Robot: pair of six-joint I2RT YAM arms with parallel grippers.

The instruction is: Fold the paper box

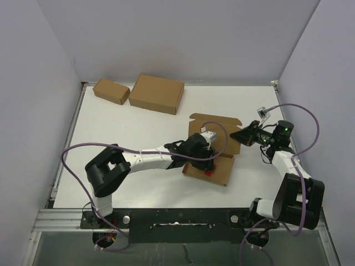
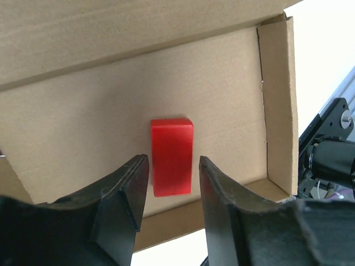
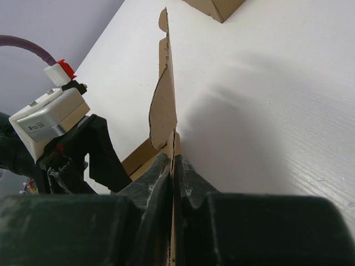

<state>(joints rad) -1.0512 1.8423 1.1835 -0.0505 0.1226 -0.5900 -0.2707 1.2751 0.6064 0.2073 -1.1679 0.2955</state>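
Paper box (image 1: 222,166) lies right of centre on the white table (image 1: 138,127), which is closed in by plain pale walls (image 1: 183,33) on the left, far and right sides. The table top looks smooth and bare around the box, with free room to its left and far side. The opened sheet stretches roughly near to far, a little skewed. Its notched lid flap is at the far end and a raised wall is at the near end.

Two other cardboard boxes sit well apart at the far left: a larger box (image 1: 156,93) and just beside it a smaller box (image 1: 111,91).

Both arms are at the paper box. The left arm reaches in from the near left, so its left gripper (image 2: 173,162) hangs over the box floor. Its fingers are parted narrowly either side of a red block (image 2: 172,149) lying on that floor, and I judge them just clear of it, not touching. The right gripper (image 3: 173,166) comes in from the right, and its fingers are closed tight on the thin right edge of the lid, which stands upright between them.

The coming fold seems to turn on this: the held lid lies on the far side of the box floor, so it would swing nearward, toward the left gripper.
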